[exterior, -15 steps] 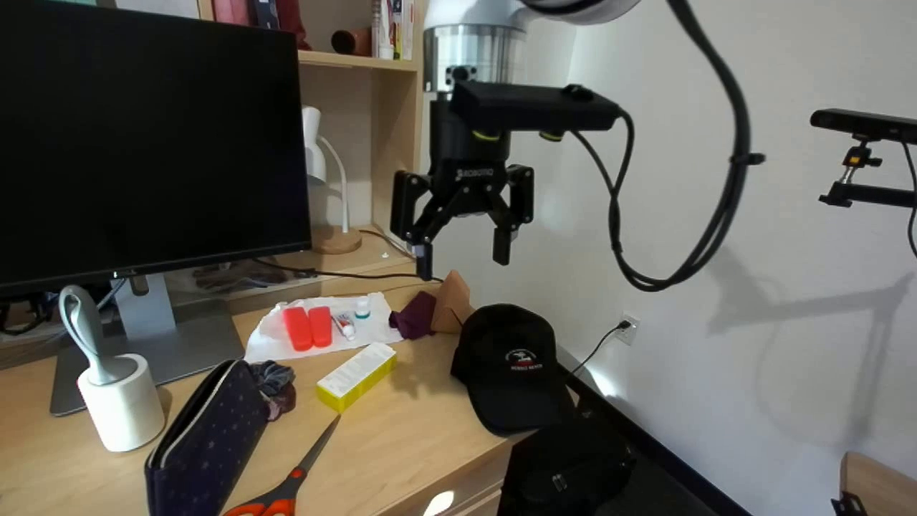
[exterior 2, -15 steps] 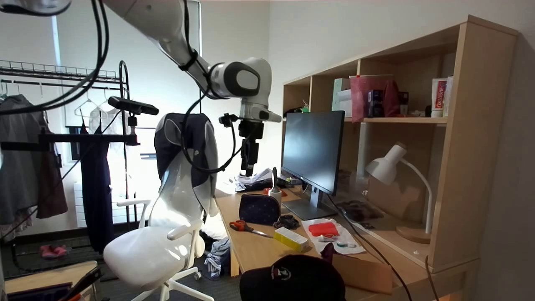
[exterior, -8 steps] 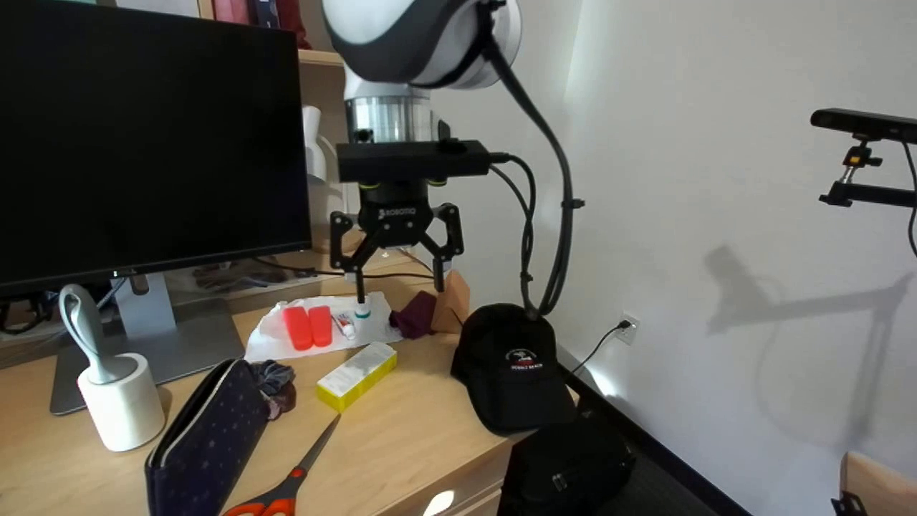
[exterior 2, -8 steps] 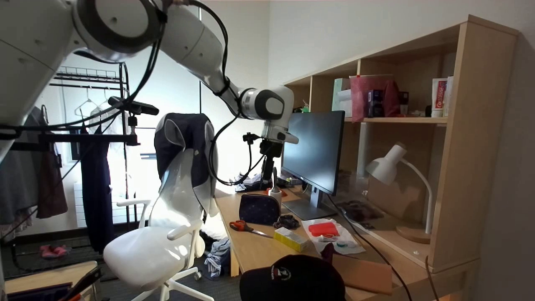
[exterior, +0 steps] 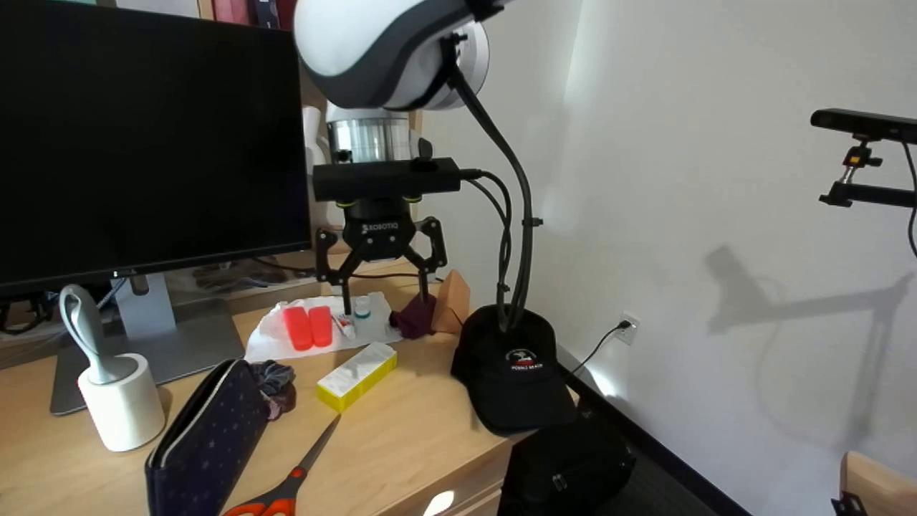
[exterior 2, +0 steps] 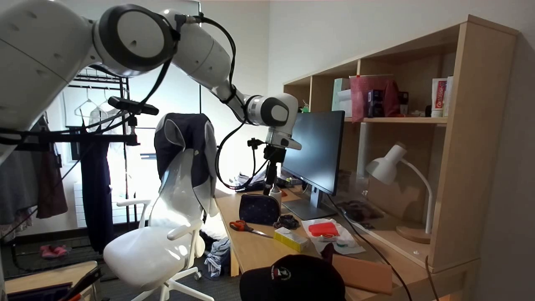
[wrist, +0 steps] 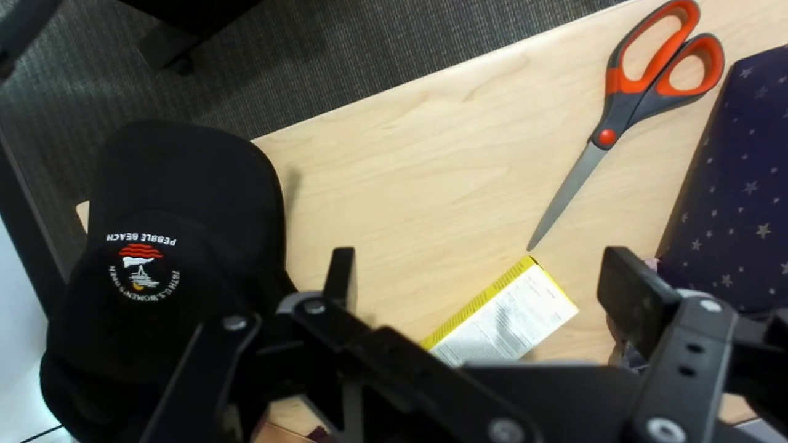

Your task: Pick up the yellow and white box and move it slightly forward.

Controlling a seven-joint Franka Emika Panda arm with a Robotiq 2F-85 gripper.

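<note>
The yellow and white box [exterior: 357, 376] lies flat on the desk, white printed face up and yellow sides showing. It also shows in an exterior view [exterior 2: 291, 239] beyond the black cap. My gripper [exterior: 385, 307] is open and empty, pointing down above the desk, clear of the box. In an exterior view the gripper [exterior 2: 268, 190] appears above the dark pouch. In the wrist view the box [wrist: 505, 314] lies slantwise below and between the spread fingers [wrist: 477, 264]. Its lower end is hidden behind the gripper body.
Scissors [wrist: 606, 129] lie with their tip near the box. A starry pouch [exterior: 215, 437] with scrunchies, a lint roller [exterior: 123, 405] and the monitor [exterior: 150, 143] stand to one side. A black cap [exterior: 512, 373] lies opposite. Red cases [exterior: 308, 327] lie on a white cloth behind.
In an exterior view, the arm and open gripper have moved left and down, from high above the desk to lower over it. The box and other objects have not moved.
</note>
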